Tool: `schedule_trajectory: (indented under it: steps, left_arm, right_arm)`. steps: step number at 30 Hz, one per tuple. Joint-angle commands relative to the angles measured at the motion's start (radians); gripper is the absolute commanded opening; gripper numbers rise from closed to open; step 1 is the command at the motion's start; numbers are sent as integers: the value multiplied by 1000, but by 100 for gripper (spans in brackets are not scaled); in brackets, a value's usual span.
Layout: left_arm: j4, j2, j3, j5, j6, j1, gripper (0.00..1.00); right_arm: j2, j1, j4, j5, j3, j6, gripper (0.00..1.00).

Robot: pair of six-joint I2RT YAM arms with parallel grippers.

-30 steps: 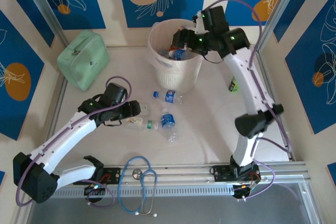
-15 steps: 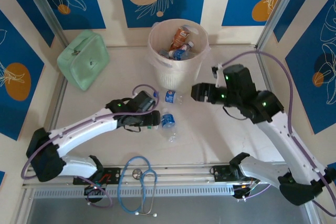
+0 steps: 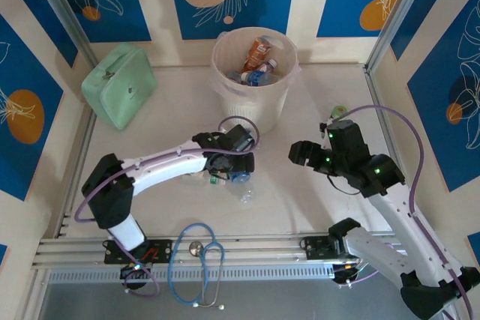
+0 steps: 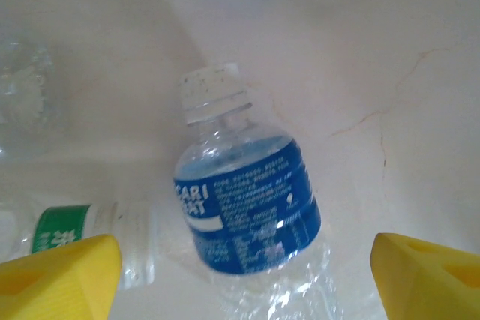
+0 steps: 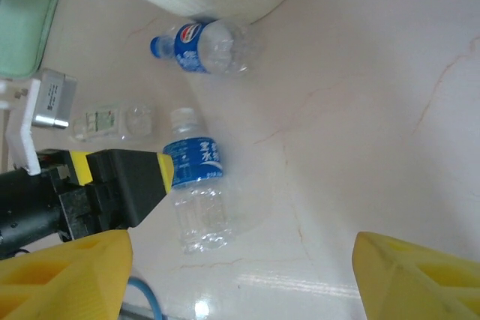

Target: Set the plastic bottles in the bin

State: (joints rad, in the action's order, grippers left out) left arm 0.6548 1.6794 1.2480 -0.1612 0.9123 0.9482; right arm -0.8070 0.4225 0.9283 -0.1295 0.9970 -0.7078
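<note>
The left gripper (image 4: 247, 279) hangs over a blue-labelled bottle (image 4: 244, 200) lying near the middle of the table (image 3: 289, 201). Its jaws are wide apart, one on each side of the bottle, not touching it. The right gripper (image 5: 244, 279), jaws also apart and empty, is toward the right edge. The bin (image 3: 251, 106) at the far edge holds several bottles (image 3: 259, 54).

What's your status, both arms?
Left gripper open over blue-label bottle on table. Right gripper open, empty. Green-label bottle lies beside one finger. Bin holds several bottles.
</note>
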Motion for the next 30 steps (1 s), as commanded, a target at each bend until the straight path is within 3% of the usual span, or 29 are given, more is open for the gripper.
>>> schedule_trajectory:
  steps: [1, 18, 30]
  left_arm:
    - [-14, 61, 34, 12, 38, 9, 86]
    - [22, 248, 131, 16, 77, 8, 79]
    - [31, 245, 133, 32, 59, 11, 64]
  right_arm:
    - [26, -37, -12, 52, -18, -13, 78]
    - [44, -64, -5, 85, -38, -9, 78]
    - [51, -67, 3, 83, -37, -11, 77]
